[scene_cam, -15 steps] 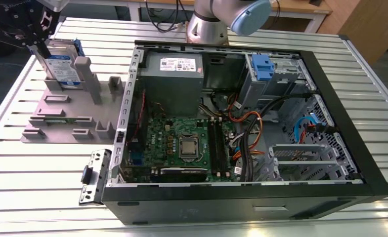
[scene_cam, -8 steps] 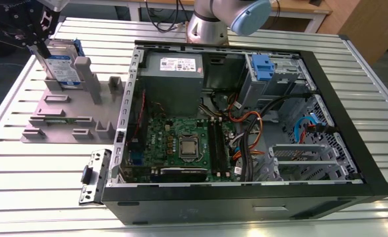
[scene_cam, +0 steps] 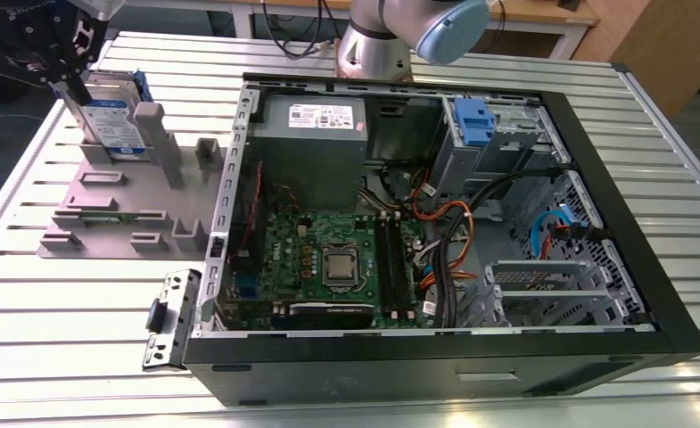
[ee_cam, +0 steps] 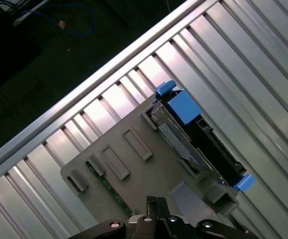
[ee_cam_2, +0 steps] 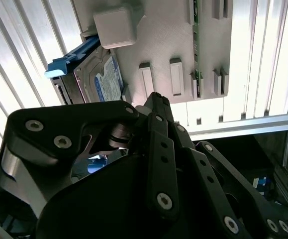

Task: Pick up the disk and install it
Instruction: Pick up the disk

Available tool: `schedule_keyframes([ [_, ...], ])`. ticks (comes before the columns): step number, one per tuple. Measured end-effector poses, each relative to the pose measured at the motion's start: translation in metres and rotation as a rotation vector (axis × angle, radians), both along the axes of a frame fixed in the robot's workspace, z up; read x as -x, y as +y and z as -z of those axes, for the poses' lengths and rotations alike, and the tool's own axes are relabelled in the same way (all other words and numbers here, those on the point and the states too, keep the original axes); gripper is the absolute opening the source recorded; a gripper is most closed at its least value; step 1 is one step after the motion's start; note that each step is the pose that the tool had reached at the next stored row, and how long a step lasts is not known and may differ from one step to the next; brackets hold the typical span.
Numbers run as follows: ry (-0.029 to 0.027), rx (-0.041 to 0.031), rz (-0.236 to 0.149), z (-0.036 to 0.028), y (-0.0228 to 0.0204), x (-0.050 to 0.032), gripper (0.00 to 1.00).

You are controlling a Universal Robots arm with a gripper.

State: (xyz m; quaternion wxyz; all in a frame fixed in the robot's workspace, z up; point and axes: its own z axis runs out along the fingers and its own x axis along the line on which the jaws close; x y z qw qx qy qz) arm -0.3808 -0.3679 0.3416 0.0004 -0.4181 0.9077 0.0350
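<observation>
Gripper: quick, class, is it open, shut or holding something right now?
Gripper: shut, holding nothing. It is close beside the disk, which stands upright in the grey holder.

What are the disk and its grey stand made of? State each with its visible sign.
Disk: seemingly bare metal casing, dull silver sheen, paper-like label; its bracket looks like smooth blue plastic. Grey stand: probably matte plastic, uniform grey with blocky tabs.

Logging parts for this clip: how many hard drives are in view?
1. The disk stands on edge in the grey fixture, on the exterior view's left of the open computer case. Its drive cage might hide another.
</observation>
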Motion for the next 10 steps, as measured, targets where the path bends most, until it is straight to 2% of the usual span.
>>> schedule_keyframes([
  [10,0.0,0.0,-0.013,0.0,0.0,0.0,0.1],
])
